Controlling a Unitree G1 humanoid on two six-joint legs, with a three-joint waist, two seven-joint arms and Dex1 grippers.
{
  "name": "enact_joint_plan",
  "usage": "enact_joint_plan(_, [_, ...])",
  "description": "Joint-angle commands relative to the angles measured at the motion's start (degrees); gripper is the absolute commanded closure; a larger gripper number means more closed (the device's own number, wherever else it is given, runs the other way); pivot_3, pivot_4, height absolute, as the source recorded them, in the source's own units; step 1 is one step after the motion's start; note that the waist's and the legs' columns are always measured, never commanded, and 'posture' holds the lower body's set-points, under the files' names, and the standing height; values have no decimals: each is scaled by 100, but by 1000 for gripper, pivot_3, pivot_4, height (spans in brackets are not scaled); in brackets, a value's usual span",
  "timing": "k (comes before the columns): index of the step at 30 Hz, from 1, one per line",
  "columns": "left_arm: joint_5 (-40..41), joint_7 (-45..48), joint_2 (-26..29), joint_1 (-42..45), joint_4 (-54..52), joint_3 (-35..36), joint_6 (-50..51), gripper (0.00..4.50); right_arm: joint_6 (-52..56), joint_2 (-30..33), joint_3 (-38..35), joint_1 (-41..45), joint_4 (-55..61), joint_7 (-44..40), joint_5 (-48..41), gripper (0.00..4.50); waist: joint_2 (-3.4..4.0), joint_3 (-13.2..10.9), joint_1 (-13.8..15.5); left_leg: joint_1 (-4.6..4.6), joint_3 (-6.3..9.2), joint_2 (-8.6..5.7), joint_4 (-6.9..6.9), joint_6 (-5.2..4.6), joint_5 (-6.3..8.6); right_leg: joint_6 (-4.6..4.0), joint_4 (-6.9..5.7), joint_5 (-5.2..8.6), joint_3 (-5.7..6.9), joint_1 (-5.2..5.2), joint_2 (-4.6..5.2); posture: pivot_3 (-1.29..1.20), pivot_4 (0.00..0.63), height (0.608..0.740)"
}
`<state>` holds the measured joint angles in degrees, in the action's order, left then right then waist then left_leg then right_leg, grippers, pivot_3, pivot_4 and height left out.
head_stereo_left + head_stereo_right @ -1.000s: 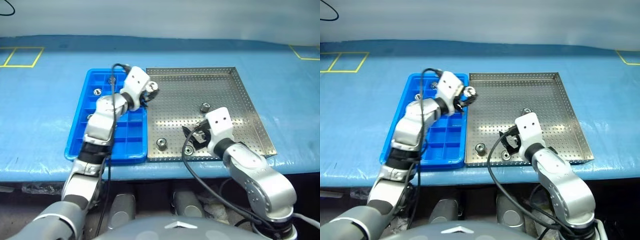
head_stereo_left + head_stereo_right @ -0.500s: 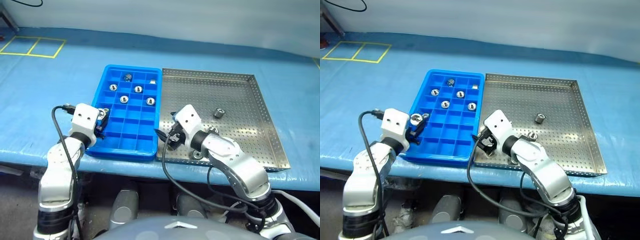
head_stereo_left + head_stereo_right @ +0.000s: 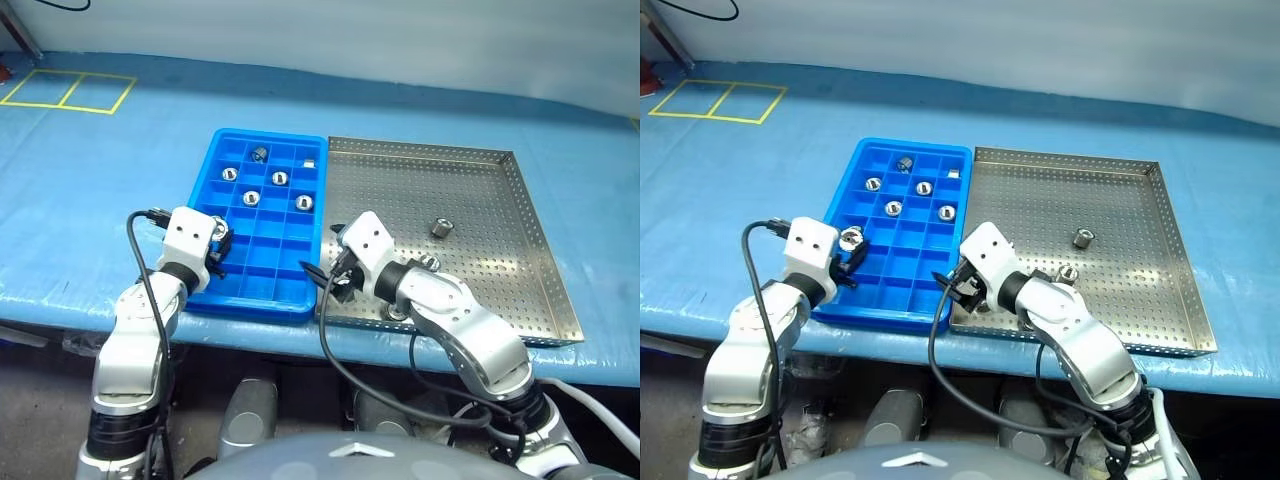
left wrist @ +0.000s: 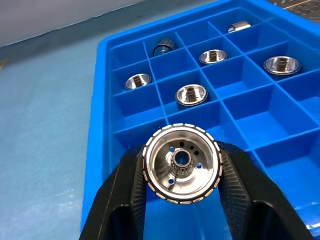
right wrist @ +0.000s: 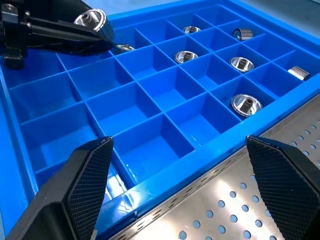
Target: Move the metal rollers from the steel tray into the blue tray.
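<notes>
Table cover (image 3: 90, 200): bears two trays side by side, touching along one edge.

Blue tray (image 3: 205, 296): on the left. Six rollers in its far compartments: one (image 3: 259, 153) and one (image 3: 309, 162) in the back row; one (image 3: 229, 174) and one (image 3: 279, 178) in the next; one (image 3: 249, 198) and one (image 3: 301, 202) in the third. Near rows bare.

Steel tray (image 3: 520, 180): on the right. One roller (image 3: 439, 227) near its middle, another (image 3: 432, 262) nearer the front, beside the right arm.

Left gripper (image 4: 181, 170): over the middle of the blue tray's left side, a roller (image 4: 182, 163) between its fingers.

Right gripper (image 3: 335, 277): above the seam between the trays, at their front edge.
</notes>
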<state>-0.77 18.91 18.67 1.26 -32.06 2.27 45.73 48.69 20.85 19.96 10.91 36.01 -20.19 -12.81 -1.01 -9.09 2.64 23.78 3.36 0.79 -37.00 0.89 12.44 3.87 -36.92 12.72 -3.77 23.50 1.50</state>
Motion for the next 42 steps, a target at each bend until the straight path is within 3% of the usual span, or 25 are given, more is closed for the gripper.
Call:
enact_joint_plan(1, [84,102,172,106,-21,-97,93,2785,-110,-16,-44,-75,238,42,47,0,0,0,-21,0,0,0,1,0,0,0,0,0,0,1,0,153,150,740])
enact_joint_plan(7, [237,238,429,87,-90,-189,743,2785,-60,-55,-128,-249,364,168,99,0,1,0,-85,0,-2,2,-1,0,0,0,-1,1,0,1,0,130,150,740])
enact_joint_plan(8, [283,259,443,107,-101,-199,831,2066,-55,-59,-129,-265,380,187,105,0,1,0,-95,-2,-2,3,0,0,0,0,-1,1,0,1,0,127,150,740])
enact_joint_plan(15, [754,468,322,672,-284,-83,852,39,17,-32,-273,-364,551,251,94,0,0,-1,-61,2,1,0,-4,0,0,0,-1,1,1,0,1,98,150,740])
enact_joint_plan(21, [1459,1708,630,1719,270,-477,-16,39,234,185,-823,-725,970,132,-148,0,-1,-1,-101,5,-2,-3,-7,1,0,3,4,-1,0,-2,4,63,150,740])
enact_joint_plan(26, [1308,3201,1262,2827,1536,-1588,-834,39,515,439,-1303,-1261,1225,269,-129,0,1,-2,-215,2,-5,-1,-1,0,0,-1,0,1,-2,2,0,17,150,740])
enact_joint_plan(30, [1197,4441,1436,3697,2483,-2437,-1323,39,716,454,-1458,-1528,1406,397,-135,0,1,-2,-340,6,-8,-2,-4,-1,0,1,3,1,-6,2,-1,-28,150,740])
enact_joint_plan(36, [885,6173,1049,4796,4114,-3598,-2107,39,543,309,-1261,-1760,1652,509,-131,0,4,-4,-504,6,-12,-1,-4,-5,3,2,1,2,-10,6,-3,-106,150,740])
enact_joint_plan(42, [244,6797,542,5312,5297,-4250,-2820,39,379,177,-1095,-1899,1699,671,-49,0,5,-6,-677,13,-15,0,-11,-12,6,6,1,3,-22,10,-8,-139,150,740])
